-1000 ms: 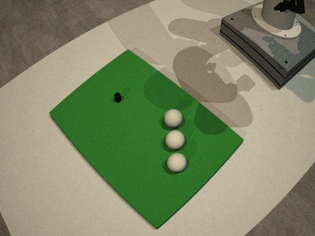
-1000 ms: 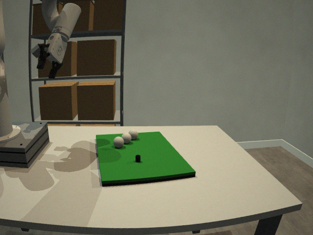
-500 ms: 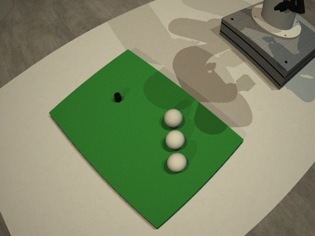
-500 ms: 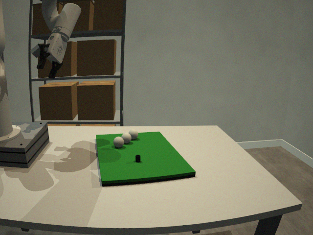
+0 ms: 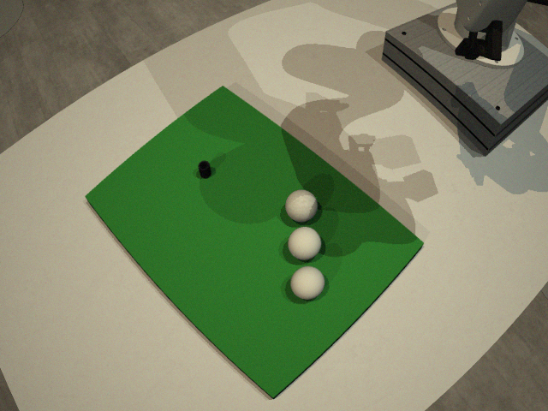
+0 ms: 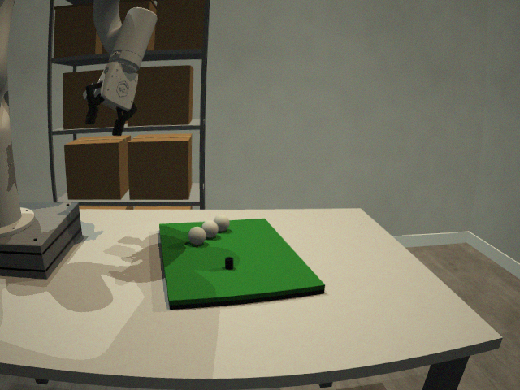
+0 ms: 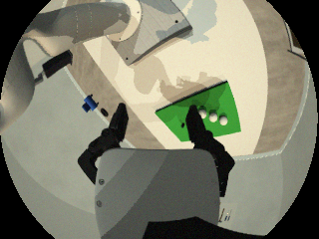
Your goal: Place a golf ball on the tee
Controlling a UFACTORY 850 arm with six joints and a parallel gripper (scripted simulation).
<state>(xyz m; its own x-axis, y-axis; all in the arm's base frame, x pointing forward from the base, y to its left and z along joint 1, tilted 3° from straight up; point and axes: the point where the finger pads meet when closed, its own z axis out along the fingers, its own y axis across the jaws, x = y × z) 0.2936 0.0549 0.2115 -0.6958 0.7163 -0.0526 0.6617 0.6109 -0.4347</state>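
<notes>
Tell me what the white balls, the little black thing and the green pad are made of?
The three golf balls look like hard white plastic, with a matte, faintly dimpled skin. The tee looks like black rubber: a dull, short tube with no shine. The green mat looks like flat artificial turf or foam on a dark base, though its surface shows no fibers, so that is a guess.

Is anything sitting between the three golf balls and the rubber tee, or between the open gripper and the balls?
Nothing visible. The golf balls lie in a row on the green mat, the rubber tee stands apart with bare mat between. The gripper, open and empty, hangs high above the table with only air below.
</notes>
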